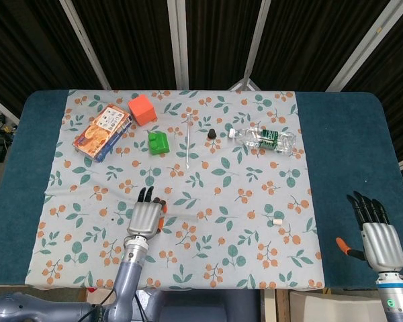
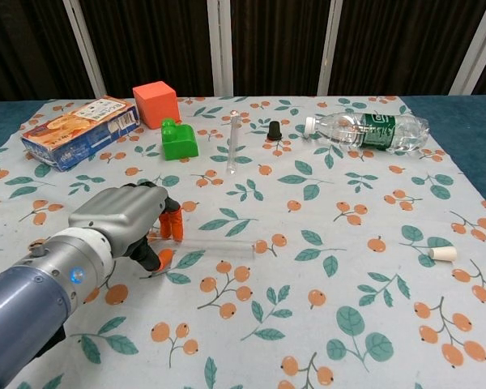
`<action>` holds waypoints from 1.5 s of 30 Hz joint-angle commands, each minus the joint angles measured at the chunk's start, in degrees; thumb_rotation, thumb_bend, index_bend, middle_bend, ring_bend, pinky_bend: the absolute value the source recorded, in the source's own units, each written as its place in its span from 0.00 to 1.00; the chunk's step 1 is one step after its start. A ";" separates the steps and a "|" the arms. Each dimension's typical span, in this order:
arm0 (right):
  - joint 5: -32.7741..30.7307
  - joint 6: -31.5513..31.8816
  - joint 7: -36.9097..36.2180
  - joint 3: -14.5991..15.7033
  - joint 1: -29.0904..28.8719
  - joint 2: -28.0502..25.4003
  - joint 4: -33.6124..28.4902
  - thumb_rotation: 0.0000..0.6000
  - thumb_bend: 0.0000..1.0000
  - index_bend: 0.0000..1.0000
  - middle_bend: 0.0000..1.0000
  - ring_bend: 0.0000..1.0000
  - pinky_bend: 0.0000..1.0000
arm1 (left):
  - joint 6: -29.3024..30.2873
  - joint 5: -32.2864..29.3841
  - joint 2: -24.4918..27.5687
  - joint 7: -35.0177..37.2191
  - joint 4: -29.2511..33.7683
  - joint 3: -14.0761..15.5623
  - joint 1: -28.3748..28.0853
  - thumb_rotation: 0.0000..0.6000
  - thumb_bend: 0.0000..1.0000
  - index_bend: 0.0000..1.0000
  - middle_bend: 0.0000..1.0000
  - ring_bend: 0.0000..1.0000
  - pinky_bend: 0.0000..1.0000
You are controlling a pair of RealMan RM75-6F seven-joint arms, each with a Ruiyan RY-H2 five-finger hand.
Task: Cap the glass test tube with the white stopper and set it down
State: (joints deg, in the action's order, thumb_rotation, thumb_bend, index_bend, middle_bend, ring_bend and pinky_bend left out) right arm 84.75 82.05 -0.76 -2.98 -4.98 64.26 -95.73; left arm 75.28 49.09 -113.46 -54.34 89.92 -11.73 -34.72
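A clear glass test tube (image 2: 219,241) lies flat on the floral cloth, faint in the head view (image 1: 185,215). My left hand (image 2: 123,224) (image 1: 145,216) sits at its left end. The orange-tipped fingers (image 2: 172,222) curl down on the tube's far side and the thumb lies on its near side, with a gap between them. The tube still rests on the cloth. The white stopper (image 2: 444,254) (image 1: 278,221) lies alone at the right of the cloth. My right hand (image 1: 374,232) hovers over the blue table edge at the far right, fingers spread and empty.
A second glass tube (image 2: 232,142), a black stopper (image 2: 274,130), a green block (image 2: 178,139), an orange cube (image 2: 155,103) and a snack box (image 2: 79,132) lie at the back. A plastic bottle (image 2: 368,131) lies on its side at the back right.
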 commanded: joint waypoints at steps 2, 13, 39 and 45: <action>-0.04 -0.02 0.08 0.00 0.01 0.02 -0.03 1.00 0.27 0.00 0.00 0.00 0.00 | 0.01 0.17 0.48 0.37 0.47 0.12 -0.01 1.00 0.62 0.52 0.38 0.05 0.00; 0.01 0.02 0.16 0.02 0.04 0.03 -0.10 1.00 0.27 0.00 0.00 0.00 0.00 | -0.15 3.70 3.83 4.87 2.49 -0.08 0.21 1.00 0.66 0.55 0.43 0.07 0.00; 1.37 -0.86 1.50 0.49 -0.73 0.29 -0.33 1.00 0.27 0.00 0.00 0.00 0.00 | -0.46 13.38 13.12 23.31 1.32 1.34 4.48 1.00 0.69 0.55 0.47 0.09 0.02; 2.53 -3.42 3.83 0.54 -2.81 0.91 -1.19 1.00 0.27 0.04 0.00 0.00 0.00 | -0.32 16.39 17.67 28.83 3.73 0.08 5.28 1.00 0.69 0.55 0.47 0.09 0.02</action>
State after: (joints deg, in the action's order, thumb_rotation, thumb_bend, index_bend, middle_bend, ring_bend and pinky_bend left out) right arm 87.06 79.36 2.32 -2.39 -7.14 64.89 -96.68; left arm 74.94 64.45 -97.20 -26.89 92.62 -11.17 -29.82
